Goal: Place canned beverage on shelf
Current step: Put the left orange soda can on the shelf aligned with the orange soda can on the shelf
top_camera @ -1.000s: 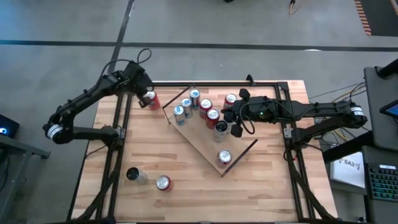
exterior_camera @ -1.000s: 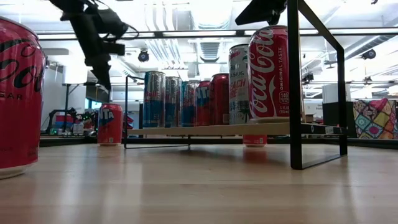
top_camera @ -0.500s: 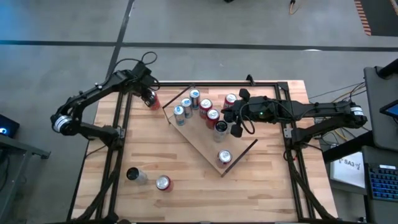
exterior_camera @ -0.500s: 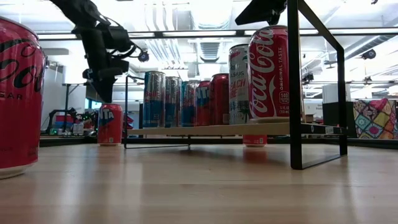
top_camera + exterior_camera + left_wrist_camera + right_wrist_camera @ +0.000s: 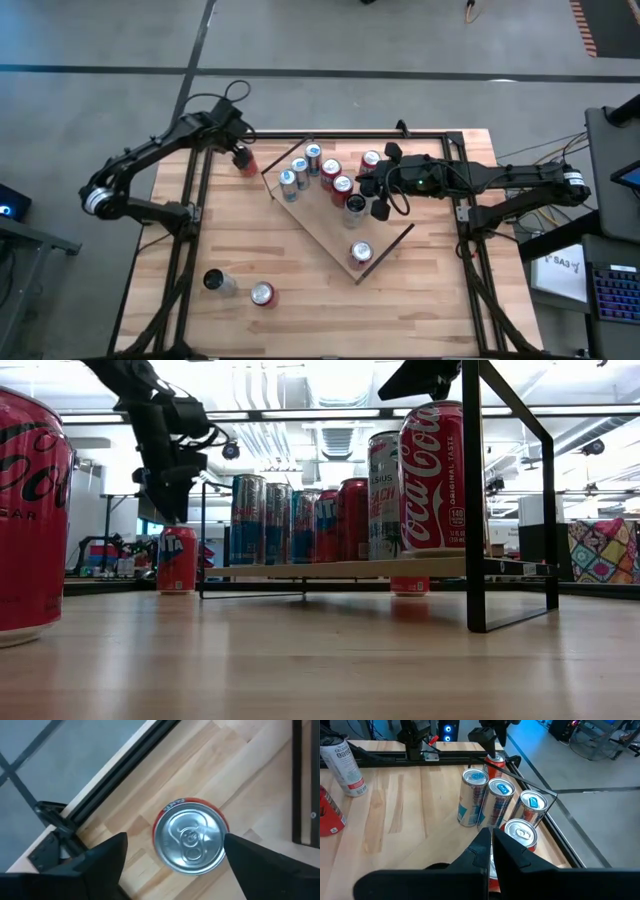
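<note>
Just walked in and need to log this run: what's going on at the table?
The robot is stocking cans onto the shelf. The left gripper hovers open straight above a red can standing on the table near its far left corner, fingers on either side, not yet gripping. The right gripper is shut and empty, waiting over the cans already on the shelf. Two more cans stand near the table's front.

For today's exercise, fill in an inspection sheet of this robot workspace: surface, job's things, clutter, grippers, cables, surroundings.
Surface: plank tabletop, black frame.
Job's things: shelf set at an angle, holding seven upright cans; red can standing off the shelf near the table's far left corner.
Clutter: two more cans near the front left.
Grippers: left gripper open, above the red can, fingers either side; right gripper shut, over the shelf's cans.
Cables: bundles along both arms.
Surroundings: grey floor, desks at both sides.
</note>
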Controlling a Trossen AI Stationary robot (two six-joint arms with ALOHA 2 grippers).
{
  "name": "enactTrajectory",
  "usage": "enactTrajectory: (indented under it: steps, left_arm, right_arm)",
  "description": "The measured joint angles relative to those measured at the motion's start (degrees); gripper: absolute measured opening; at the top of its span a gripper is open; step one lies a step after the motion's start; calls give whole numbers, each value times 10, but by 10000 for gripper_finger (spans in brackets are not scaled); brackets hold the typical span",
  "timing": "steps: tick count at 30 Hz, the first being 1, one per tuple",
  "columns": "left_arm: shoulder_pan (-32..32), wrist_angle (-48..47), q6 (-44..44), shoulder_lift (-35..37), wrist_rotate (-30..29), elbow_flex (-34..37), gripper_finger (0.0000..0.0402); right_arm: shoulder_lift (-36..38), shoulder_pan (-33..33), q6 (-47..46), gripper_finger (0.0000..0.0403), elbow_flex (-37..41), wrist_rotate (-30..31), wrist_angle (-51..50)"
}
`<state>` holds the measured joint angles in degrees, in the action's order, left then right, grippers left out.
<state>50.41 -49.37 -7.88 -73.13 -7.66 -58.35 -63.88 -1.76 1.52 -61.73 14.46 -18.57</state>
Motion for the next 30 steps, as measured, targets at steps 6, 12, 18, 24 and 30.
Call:
enactTrajectory:
  steps: [6,12,18,24,30]
  left_arm:
    - [0,7,13,-17,9,0,320]
    - [0,8,20,-20,10,-1,318]
    - [0,-11,20,-5,7,0,318]
    - [0,-27,28,-1,7,0,318]
    - [0,-25,67,-3,7,0,318]
  right_arm:
    - [0,0,0,9,0,0,0]
    - [0,0,0,9,0,0,0]
    - [0,0,0,9,0,0,0]
    - [0,0,0,9,0,1,7]
    - [0,0,-4,9,0,1,9]
